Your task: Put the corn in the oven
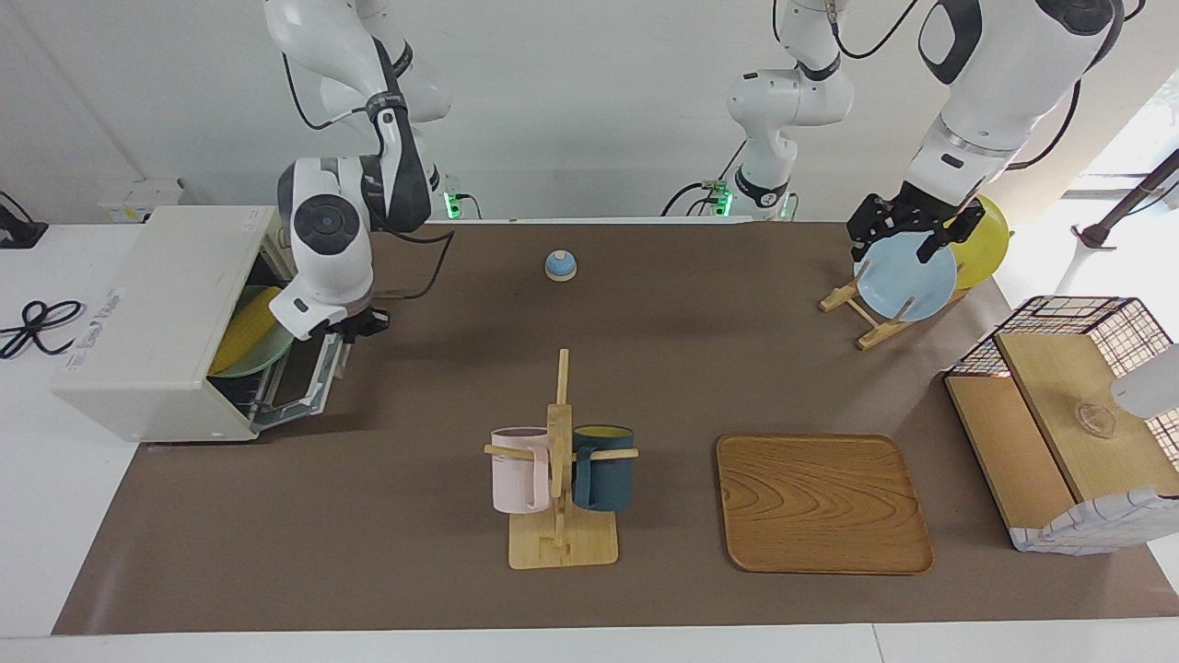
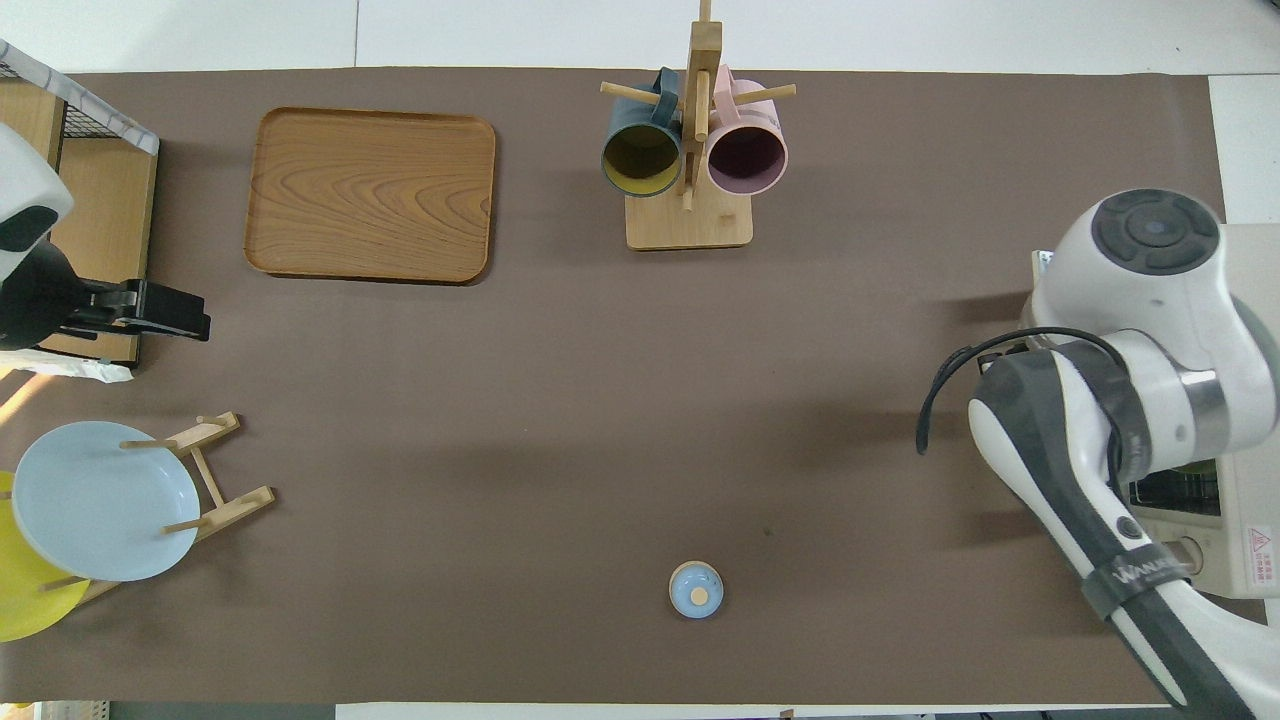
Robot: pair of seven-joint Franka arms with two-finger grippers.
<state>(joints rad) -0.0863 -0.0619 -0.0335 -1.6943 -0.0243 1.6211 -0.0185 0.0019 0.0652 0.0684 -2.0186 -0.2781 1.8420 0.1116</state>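
Note:
The off-white oven [image 1: 147, 322] stands at the right arm's end of the table with its glass door [image 1: 299, 373] dropped open. In the overhead view the right arm covers most of the oven [image 2: 1245, 560]. My right gripper [image 1: 362, 324] is at the oven's mouth, just above the open door, with its fingers hidden by the wrist. No corn cob shows in either view. A yellowish rounded shape [image 1: 241, 327] and a pale green one lean inside the oven. My left gripper [image 1: 907, 241] hangs open near the wire basket and also shows in the overhead view [image 2: 170, 312].
A wooden plate rack [image 1: 870, 322] holds the blue plate and a yellow plate [image 1: 986, 244]. A mug tree [image 1: 559, 460] carries a pink and a dark teal mug. A wooden tray [image 1: 820, 502], a wire basket [image 1: 1073, 414] and a small blue bell [image 1: 560, 265] stand on the brown mat.

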